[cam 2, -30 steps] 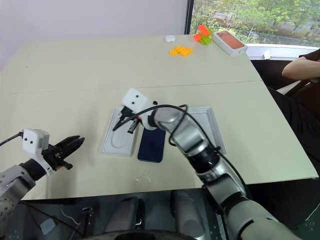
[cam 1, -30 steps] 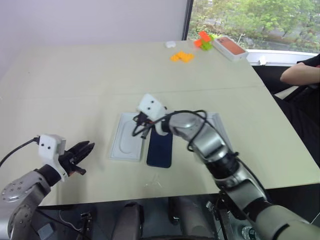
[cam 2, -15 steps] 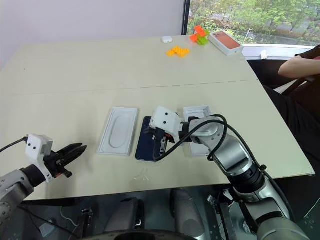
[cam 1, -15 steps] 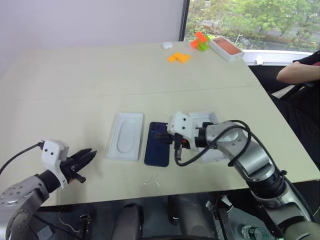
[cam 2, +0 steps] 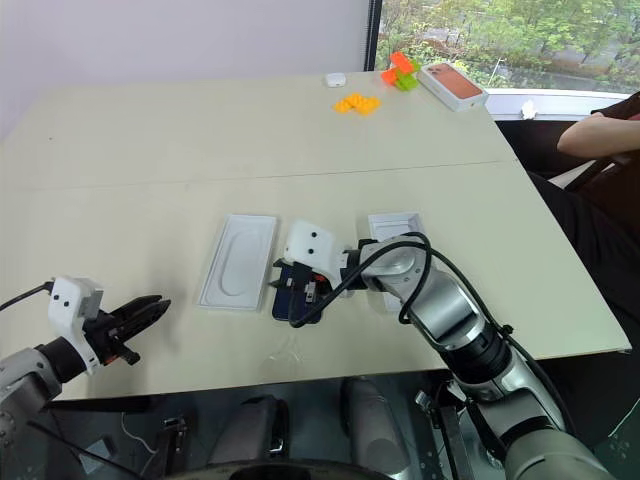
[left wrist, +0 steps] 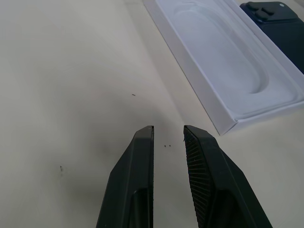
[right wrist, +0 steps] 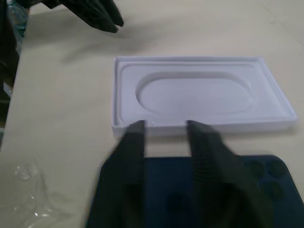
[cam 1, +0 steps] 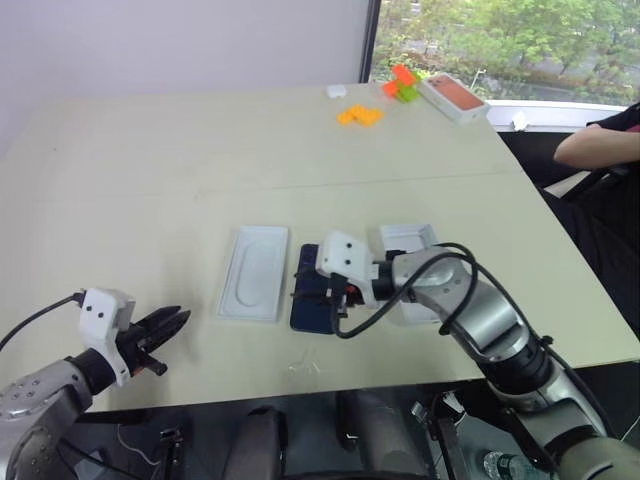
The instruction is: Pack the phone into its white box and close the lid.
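Right claw (right wrist: 166,130): fingers parted by a clear gap, nothing between them. It hangs low over the phone (cam 1: 312,300), pointing across it toward the flat white insert (cam 1: 253,272). In the right wrist view both fingers overlap the phone's dark surface; whether they touch it cannot be told.

Left claw (left wrist: 168,133): fingers narrowly apart, holding nothing. It sits above bare bench (cam 1: 150,180) near the front left edge, well apart from the phone, with one corner of the insert near its tips.

The phone: dark navy slab, rounded corners, lying flat on the bench with its back up. The camera cluster shows at the corner farther from the robot. It lies just beside the insert, long sides parallel, a thin strip of bench between them.

The insert: white, shallow, with an oval recess and a raised rim. It is empty.

The white box (cam 1: 408,240): lies flat on the far side of the phone from the insert, partly hidden by the right arm. Its near end is covered by the arm, so its contents cannot be judged in full. The phone is not inside it.

Other items: a scrap of clear film (cam 1: 305,366) lies on the bench near the front edge. At the far corner stand an orange-red-topped box (cam 1: 457,97), orange blocks (cam 1: 361,115) and a small white object (cam 1: 335,91). A person's arm (cam 1: 598,143) rests beyond the right edge of the bench.
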`<state>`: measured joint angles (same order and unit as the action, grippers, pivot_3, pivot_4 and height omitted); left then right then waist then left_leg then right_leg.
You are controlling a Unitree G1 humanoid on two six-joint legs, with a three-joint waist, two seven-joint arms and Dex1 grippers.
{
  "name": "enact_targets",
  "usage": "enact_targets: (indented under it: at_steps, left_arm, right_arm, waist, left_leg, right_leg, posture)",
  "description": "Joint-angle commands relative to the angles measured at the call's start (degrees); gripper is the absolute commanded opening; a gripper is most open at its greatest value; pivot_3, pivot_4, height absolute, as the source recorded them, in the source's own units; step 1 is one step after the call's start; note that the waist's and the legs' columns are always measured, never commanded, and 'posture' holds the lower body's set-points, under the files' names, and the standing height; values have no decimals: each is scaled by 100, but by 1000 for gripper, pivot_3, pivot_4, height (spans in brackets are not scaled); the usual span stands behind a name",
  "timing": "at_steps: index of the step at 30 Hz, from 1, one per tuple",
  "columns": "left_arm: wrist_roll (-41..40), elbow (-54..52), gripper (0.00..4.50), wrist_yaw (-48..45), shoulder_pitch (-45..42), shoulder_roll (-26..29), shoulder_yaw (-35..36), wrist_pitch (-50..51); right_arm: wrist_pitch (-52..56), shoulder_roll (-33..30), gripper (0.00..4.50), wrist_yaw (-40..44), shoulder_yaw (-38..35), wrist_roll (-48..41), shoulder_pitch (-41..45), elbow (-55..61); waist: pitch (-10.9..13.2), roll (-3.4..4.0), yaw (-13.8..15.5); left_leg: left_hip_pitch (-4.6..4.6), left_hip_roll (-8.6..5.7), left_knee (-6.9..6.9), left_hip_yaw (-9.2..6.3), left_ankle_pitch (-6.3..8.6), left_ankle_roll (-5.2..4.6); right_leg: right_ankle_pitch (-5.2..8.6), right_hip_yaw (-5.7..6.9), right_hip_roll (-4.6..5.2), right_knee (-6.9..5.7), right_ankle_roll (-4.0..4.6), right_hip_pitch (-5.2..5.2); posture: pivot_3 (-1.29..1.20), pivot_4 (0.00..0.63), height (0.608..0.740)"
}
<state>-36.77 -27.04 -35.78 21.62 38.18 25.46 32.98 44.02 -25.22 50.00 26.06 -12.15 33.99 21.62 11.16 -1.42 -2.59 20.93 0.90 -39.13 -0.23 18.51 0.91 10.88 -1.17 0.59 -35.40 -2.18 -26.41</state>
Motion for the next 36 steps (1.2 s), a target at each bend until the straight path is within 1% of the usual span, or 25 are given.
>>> enact_targets:
  at_steps: [1, 8, 13, 20, 26, 28, 29, 30, 32, 36]
  left_arm:
    - [82, -26, 1079, 25, -30, 8, 90, -50]
    - [109, -99, 1079, 7, 53, -33, 154, -20]
    - [-8, -393, 1079, -68, 316, -21, 258, 74]
    - [-268, -831, 1079, -630, 802, 160, 529, 48]
    - [-219, -904, 1079, -1074, 1015, 420, 564, 49]
    - [-160, -882, 1079, -1081, 992, 445, 537, 36]
    - [-150, -877, 1079, -1084, 981, 442, 534, 33]
    - [-144, -875, 1079, -1087, 974, 437, 534, 32]
    - [-124, -925, 1079, -1153, 1002, 420, 558, -36]
    - [-162, -998, 1079, -1255, 1021, 416, 607, -88]
  right_arm:
    - [-2, 161, 2333, 66, 327, 65, 261, -108]
    - [174, 521, 2333, -13, 867, 161, 409, -244]
    - [415, 762, 2333, -215, 1175, 272, 375, -241]
    - [456, 883, 2333, -374, 1319, 429, 438, -390]
    - [534, 1122, 2333, -516, 1293, 501, 514, -813]
    - [554, 1157, 1839, -558, 1296, 564, 562, -956]
    - [552, 1159, 1492, -570, 1306, 595, 582, -1008]
    - [549, 1160, 1072, -577, 1312, 613, 595, -1040]
    - [483, 1144, 27, -563, 1317, 639, 624, -1074]
    - [348, 1128, 27, -516, 1329, 709, 663, -1092]
  waist:
    - [0, 0, 3]
    - [-1, -1, 7]
    - [-1, -2, 4]
    - [-5, -8, 2]
    - [-5, -7, 0]
    - [-5, -7, 0]
    - [-5, -7, 0]
    - [-5, -8, -1]
    - [-5, -8, 0]
    - [-5, -8, 0]
  left_leg:
    - [-2, 1, 0, -1, 0, 0]
    - [-3, 3, 0, -1, 0, 0]
    - [-3, 4, 0, -1, 0, 0]
    - [-3, 5, 0, -2, 0, 0]
    - [-5, 3, 0, -1, 0, 1]
    - [-6, 4, 0, -1, 0, 1]
    - [-6, 4, 0, -1, 0, 1]
    - [-6, 4, 0, 0, 0, 0]
    - [-6, 4, 0, 0, 0, 0]
    - [-5, 5, 0, 1, 0, 1]
  right_leg:
    - [-1, 1, -1, -2, 2, 0]
    - [-8, 1, 5, -7, 11, 0]
    - [-8, -1, 7, -7, 11, 0]
    - [-1, 1, 5, -7, 6, 0]
    - [6, 0, 2, -8, -3, -1]
    - [6, 1, 1, -8, -3, -1]
    - [5, 1, 1, -8, -2, -1]
    - [3, 0, 2, -8, 1, -1]
    - [1, 0, 3, -6, 3, 0]
    - [2, 0, 5, -6, 3, 0]
  posture:
    - [0, 150, 740]
    - [0, 150, 740]
    - [0, 150, 740]
    - [0, 150, 740]
    - [0, 150, 740]
    - [0, 150, 740]
    - [0, 150, 740]
    - [0, 150, 740]
    - [0, 150, 740]
    - [0, 150, 740]
